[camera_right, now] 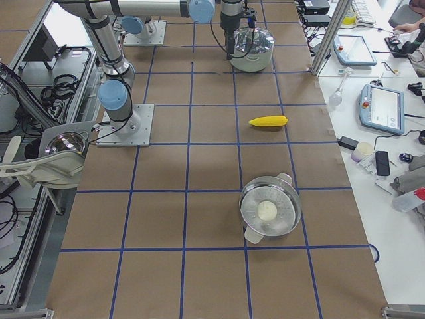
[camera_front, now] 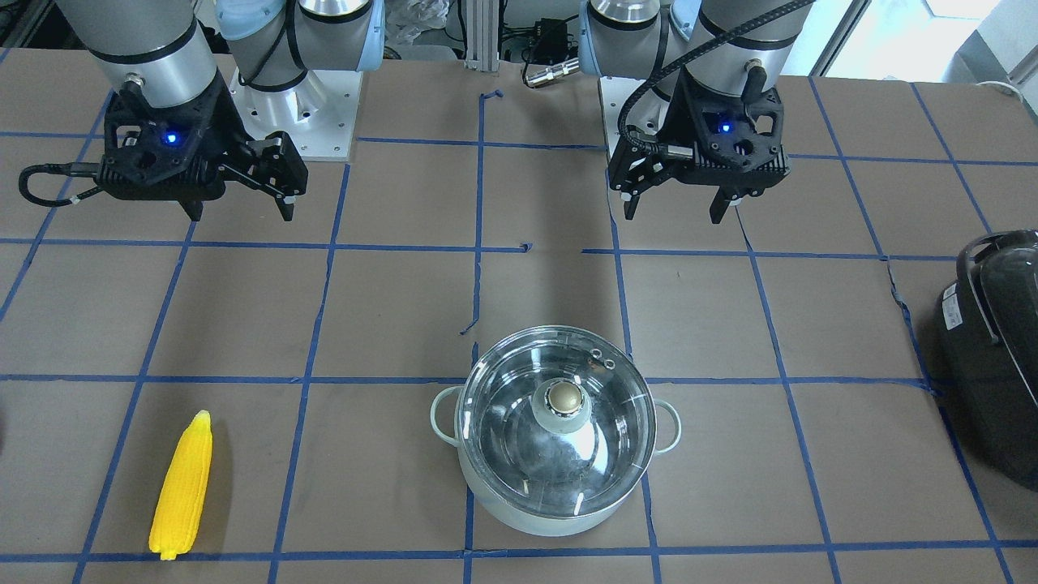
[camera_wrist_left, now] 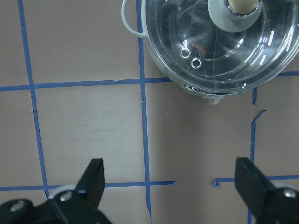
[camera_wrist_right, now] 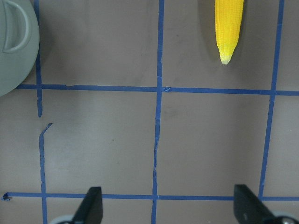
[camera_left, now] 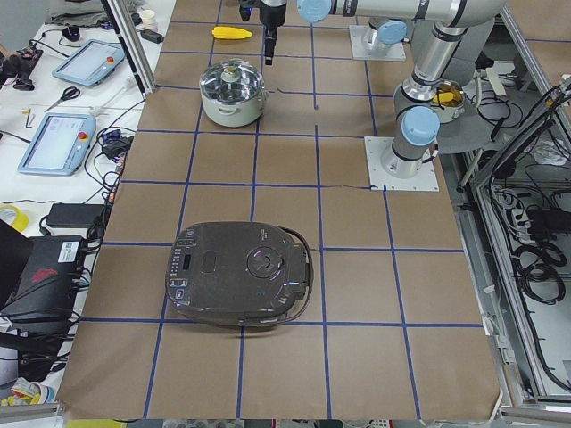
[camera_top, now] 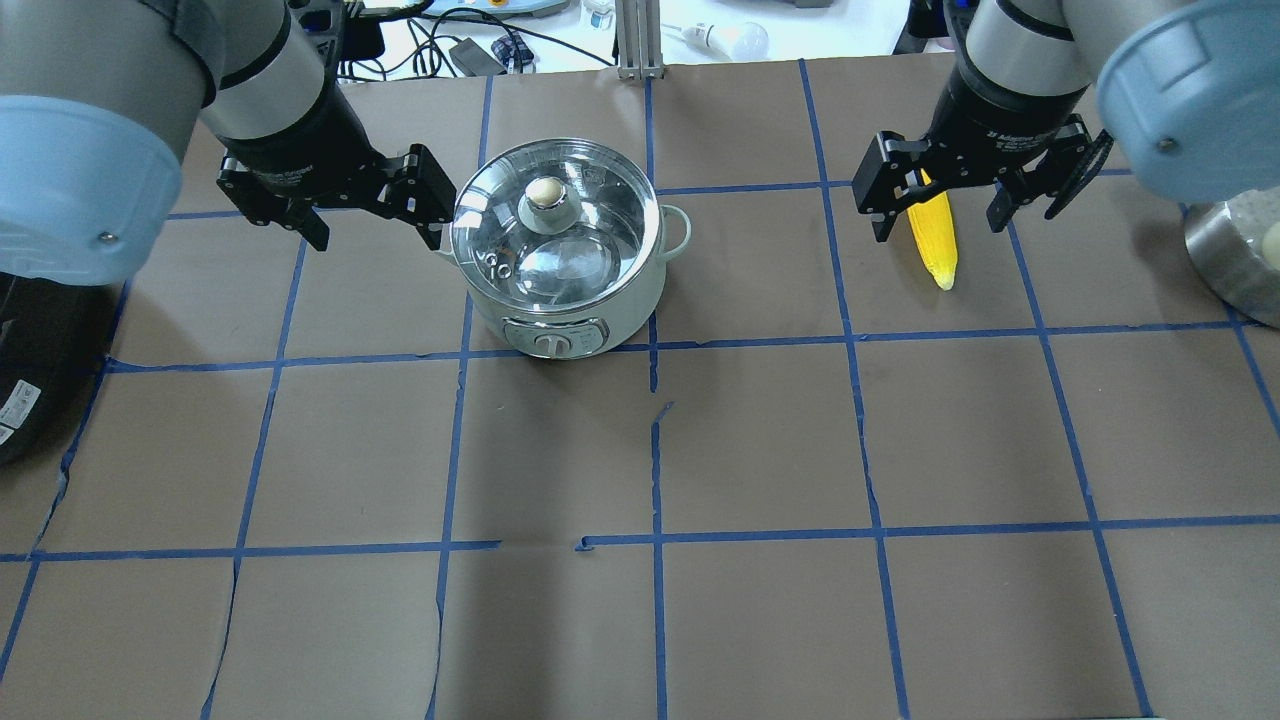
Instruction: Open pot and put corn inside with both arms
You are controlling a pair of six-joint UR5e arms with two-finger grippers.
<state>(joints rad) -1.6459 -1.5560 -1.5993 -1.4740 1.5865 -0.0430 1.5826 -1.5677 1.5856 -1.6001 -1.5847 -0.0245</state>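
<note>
The pale-green pot [camera_front: 559, 487] stands on the table with its clear glass lid [camera_front: 519, 422] on, and it also shows in the overhead view [camera_top: 560, 300]. The yellow corn [camera_front: 182, 487] lies flat on the table, apart from the pot. My left gripper [camera_top: 378, 238] is open and empty, hovering beside the pot, which shows at the top of the left wrist view [camera_wrist_left: 163, 70]. My right gripper [camera_top: 940, 228] is open and empty, hovering above and short of the corn [camera_wrist_right: 229, 23]. In the front-facing view the left gripper [camera_front: 675, 215] is on the right and the right gripper [camera_front: 242, 216] on the left.
A large black appliance [camera_front: 993, 349] with a handle sits at the table's end on my left. A steel pot [camera_right: 269, 209] holding a pale round thing stands at the end on my right. Blue tape lines grid the brown table cover.
</note>
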